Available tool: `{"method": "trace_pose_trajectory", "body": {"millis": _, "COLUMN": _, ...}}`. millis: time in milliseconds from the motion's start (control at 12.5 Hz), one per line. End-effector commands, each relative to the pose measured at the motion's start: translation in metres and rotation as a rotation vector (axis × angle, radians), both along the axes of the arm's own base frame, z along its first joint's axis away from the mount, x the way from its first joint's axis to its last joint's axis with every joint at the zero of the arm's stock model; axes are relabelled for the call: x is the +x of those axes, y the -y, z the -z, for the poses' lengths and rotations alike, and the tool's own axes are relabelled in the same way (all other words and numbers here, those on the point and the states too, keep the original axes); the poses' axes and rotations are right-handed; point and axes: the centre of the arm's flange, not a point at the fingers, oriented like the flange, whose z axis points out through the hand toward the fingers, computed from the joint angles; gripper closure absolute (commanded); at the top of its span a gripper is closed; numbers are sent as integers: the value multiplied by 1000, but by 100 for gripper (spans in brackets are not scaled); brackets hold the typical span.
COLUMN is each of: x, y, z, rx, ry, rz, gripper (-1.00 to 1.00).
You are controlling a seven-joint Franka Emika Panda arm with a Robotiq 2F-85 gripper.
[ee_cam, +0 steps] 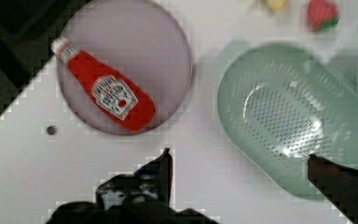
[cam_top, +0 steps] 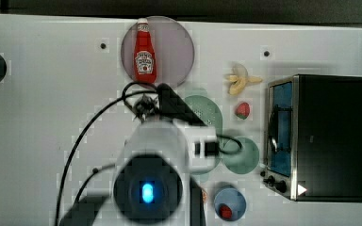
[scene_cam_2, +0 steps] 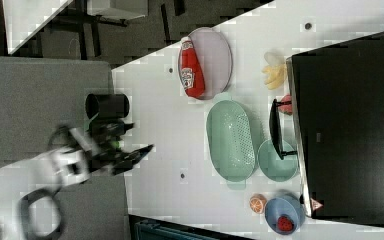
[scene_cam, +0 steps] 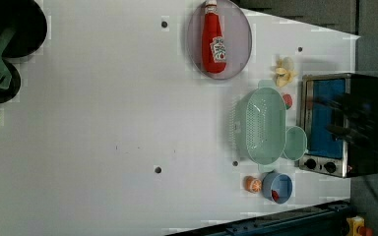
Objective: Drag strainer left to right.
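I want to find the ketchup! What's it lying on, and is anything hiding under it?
The ketchup bottle lies on its side on a round grey plate, which sits on the white table. The patch of plate right beneath the bottle is covered, so nothing there can be checked.

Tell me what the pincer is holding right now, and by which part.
Nothing is held. The pincer is open with only table between its fingers, hanging high above the table between the ketchup's plate and the strainer.
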Motion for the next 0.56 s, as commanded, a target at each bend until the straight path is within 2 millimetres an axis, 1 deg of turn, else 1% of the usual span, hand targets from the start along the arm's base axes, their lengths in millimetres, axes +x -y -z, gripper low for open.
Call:
{"method": "trace_pose_trajectory", "body": {"millis": 80, "x": -33, "y": 27, "z": -20, "rx": -12, "ry": -111, "rz": -37, "gripper": -100}}
{"method": "trace_pose_trajectory", "body": {"millis": 160, "x": -46, "y": 29, "z": -43, "rx": -14, "ry": -127, "rz": -34, "gripper": -100}}
{"method": "trace_pose_trajectory", "body": {"millis": 240, "x": -57, "y": 34, "z": -61, "rx": -12, "ry": -149, "rz": -24, "gripper": -100}}
{"method": "trace_pose_trajectory", "body": {"millis": 320, "x": -63, "y": 41, "z": -75, "rx": -6, "ry": -161, "rz": -15, "gripper": -100}}
{"method": "trace_pose_trajectory", "body": {"millis": 400, "x": -64, "y": 47, "z": -86, "rx": 1, "ry": -158, "rz": -15, "gripper": -100}}
{"method": "trace_pose_trajectory", "body": {"millis": 480, "x": -61, "y": 53, "z": -93, "rx": 3, "ry": -146, "rz": -37, "gripper": -100}}
{"method": "trace_pose_trajectory", "body": {"millis": 560, "x": -60, "y": 57, "z": -94, "rx": 1, "ry": -148, "rz": -80, "gripper": -100}}
